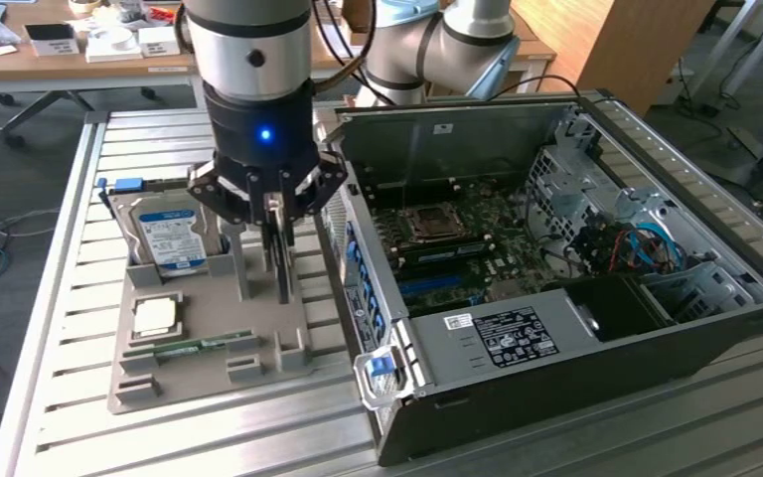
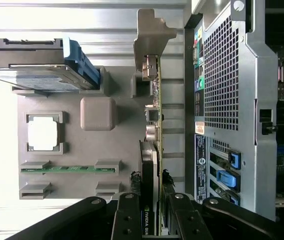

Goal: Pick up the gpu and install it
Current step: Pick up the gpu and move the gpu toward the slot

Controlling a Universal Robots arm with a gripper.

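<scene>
The gripper (image 1: pixel 273 224) works in a narrow lane. Just beside it on one flank rises the rear wall of the computer case (image 1: pixel 369 298), leaving only a slim gap next to the gpu (image 2: pixel 154 150) clamped between the fingers. On the opposite flank the upright hard drive (image 1: pixel 170 238) stands near. Ahead of the tool, the tray (image 1: pixel 156 388) carries only the low processor (image 1: pixel 156 316) and memory stick (image 1: pixel 203 345), so there is room above them. Beyond the case wall, the motherboard (image 1: pixel 475 248) lies open from above.
</scene>
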